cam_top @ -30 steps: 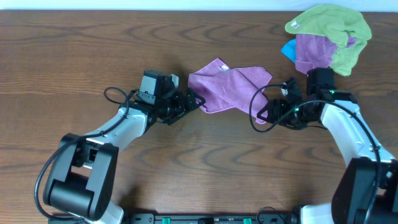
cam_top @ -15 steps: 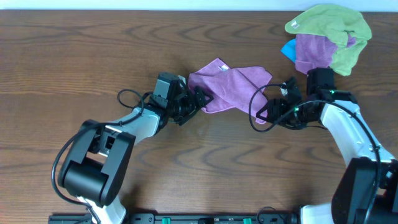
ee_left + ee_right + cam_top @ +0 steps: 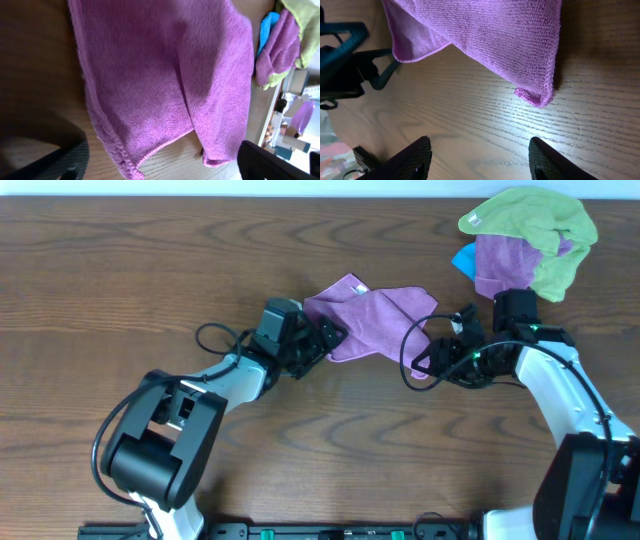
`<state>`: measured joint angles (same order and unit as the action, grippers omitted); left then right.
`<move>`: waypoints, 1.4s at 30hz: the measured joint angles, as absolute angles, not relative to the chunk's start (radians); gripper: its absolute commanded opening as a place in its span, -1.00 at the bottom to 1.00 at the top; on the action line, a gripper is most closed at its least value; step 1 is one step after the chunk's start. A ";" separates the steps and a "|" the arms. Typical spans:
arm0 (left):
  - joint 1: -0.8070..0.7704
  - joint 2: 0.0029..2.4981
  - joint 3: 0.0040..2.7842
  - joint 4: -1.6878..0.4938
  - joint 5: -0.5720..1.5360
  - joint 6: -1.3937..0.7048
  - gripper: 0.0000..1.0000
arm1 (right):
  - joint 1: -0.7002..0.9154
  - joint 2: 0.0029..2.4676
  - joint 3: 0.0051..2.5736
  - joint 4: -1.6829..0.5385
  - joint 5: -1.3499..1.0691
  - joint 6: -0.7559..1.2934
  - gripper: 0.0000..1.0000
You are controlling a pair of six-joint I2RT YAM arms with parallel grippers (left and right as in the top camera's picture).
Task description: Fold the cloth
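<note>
Arms stretch low across the table point(image 3: 120, 270), meeting at the cloth point(image 3: 378, 320), which lies crumpled nearer the back edge, right of centre. Left gripper point(image 3: 160, 150) is spread wide at the cloth's left edge, gripping nothing. Right gripper point(image 3: 480, 145) gapes empty just short of its right corner. Overhead, both sets of fingertips are lost among dark housings and cables. Both wrist views cut off the cloth.
</note>
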<state>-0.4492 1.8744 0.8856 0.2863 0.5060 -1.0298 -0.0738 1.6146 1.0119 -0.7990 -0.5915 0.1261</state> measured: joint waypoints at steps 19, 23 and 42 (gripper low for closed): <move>-0.486 1.935 0.901 0.286 0.406 -1.027 -0.74 | -0.074 1.615 1.012 -0.803 -0.625 0.131 0.28; -0.485 1.951 0.900 0.290 0.413 -1.000 -0.88 | -0.074 1.615 1.012 -0.804 -0.628 0.130 0.29; -0.451 1.955 0.900 0.296 0.548 -0.910 -0.88 | -0.074 1.613 0.842 -0.548 -0.405 0.096 0.07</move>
<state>-0.4515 1.9553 0.8997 0.2958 0.5480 -0.9104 -0.0738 1.6127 0.8421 -0.5480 -0.4046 0.0963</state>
